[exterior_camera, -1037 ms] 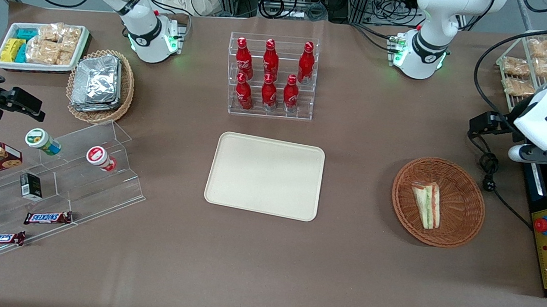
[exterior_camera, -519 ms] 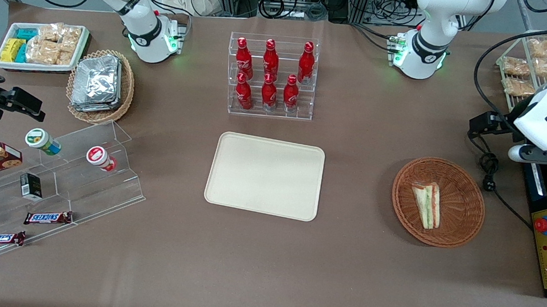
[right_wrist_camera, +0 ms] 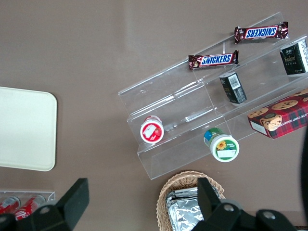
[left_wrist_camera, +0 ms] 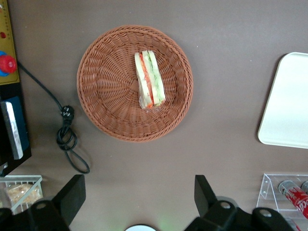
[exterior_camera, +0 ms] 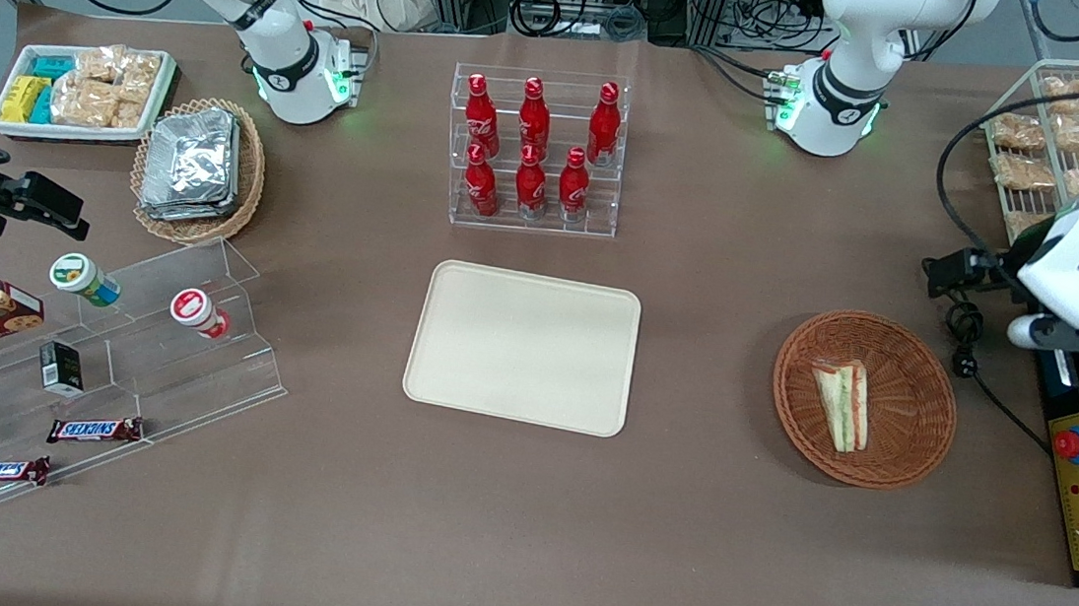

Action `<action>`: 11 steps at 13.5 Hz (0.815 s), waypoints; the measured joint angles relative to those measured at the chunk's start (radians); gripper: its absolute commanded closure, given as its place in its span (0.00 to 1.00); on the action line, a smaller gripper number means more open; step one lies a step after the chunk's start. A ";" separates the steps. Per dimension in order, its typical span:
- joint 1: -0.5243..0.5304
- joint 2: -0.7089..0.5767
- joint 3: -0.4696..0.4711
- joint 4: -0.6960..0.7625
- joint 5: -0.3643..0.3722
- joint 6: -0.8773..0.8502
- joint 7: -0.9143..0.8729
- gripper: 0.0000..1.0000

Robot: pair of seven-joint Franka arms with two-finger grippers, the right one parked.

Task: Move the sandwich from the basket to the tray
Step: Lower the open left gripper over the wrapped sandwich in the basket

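Inside one basket (exterior_camera: pixel 919 369) lies one sandwich (exterior_camera: pixel 842 403); end effector (left_wrist_camera: pixel 137 199) spread, above.

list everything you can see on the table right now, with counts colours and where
wedge sandwich in clear wrap: 1, white with green and orange stripes, in the round basket
round reddish-brown wicker basket: 1, toward the working arm's end
flat cream plastic tray: 1, bare, mid-table
red bottles: 6, in a clear rack farther from the front camera than the tray
tan oval wicker basket: 1, holding silver foil packs, toward the parked arm's end
Snickers bars: 2, brown, on clear steps
left gripper: 1, black, open, high above the table beside the round basket
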 measured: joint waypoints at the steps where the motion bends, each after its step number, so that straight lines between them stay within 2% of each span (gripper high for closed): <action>1: 0.000 0.026 -0.001 -0.001 0.000 0.020 0.000 0.00; 11: 0.001 0.252 0.002 -0.066 0.043 0.228 -0.024 0.00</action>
